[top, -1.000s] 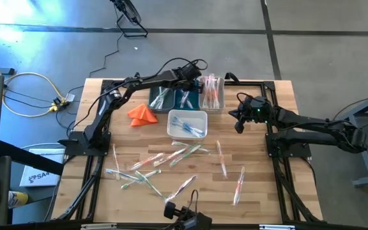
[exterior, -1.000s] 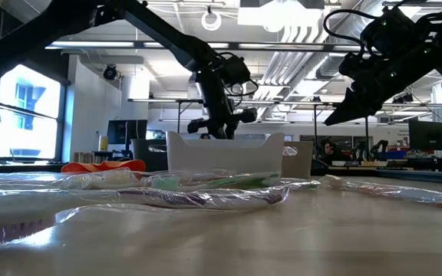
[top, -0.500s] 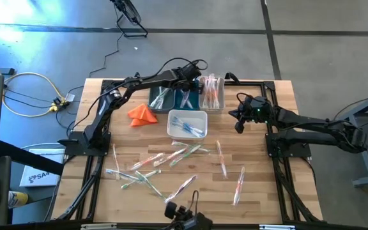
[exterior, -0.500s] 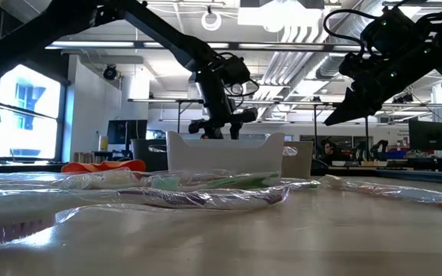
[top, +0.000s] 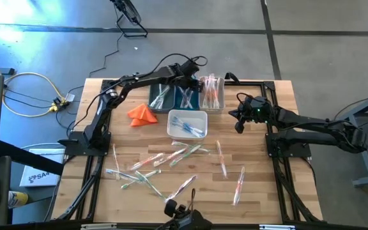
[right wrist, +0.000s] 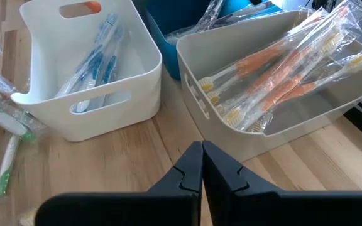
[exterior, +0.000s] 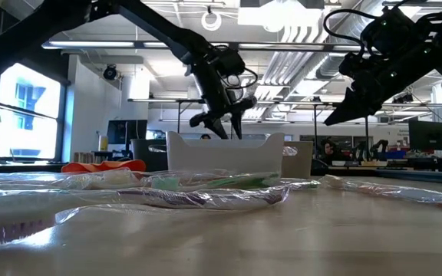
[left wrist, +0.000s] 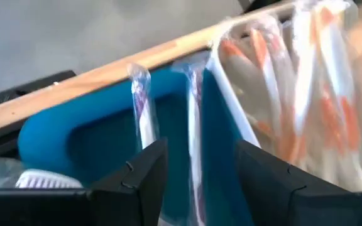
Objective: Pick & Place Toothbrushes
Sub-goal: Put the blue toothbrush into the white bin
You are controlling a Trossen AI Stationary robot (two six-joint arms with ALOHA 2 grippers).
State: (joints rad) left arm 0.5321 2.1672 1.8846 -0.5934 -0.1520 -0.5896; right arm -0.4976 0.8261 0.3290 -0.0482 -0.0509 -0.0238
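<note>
Wrapped toothbrushes (top: 165, 160) lie scattered over the near half of the wooden table. Others sit in bins: blue ones in the white bin (top: 187, 124), orange ones in the pale bin (right wrist: 281, 63), and two (left wrist: 144, 113) stand leaning on the far wall of the blue bin (left wrist: 93, 132). My left gripper (left wrist: 200, 157) hangs open just above the blue bin (top: 185, 99), with nothing between its fingers. To the right of the bins my right gripper (top: 237, 126) is shut and holds nothing, raised off the table.
A green bin (top: 160, 98) stands left of the blue one, in a row along the far edge. An orange folded cloth (top: 142, 114) lies left of the white bin. Black frame rails run along the table's left and right sides.
My left gripper has opened partway above the blue bin and has tipped slightly. My right arm has kept still.
</note>
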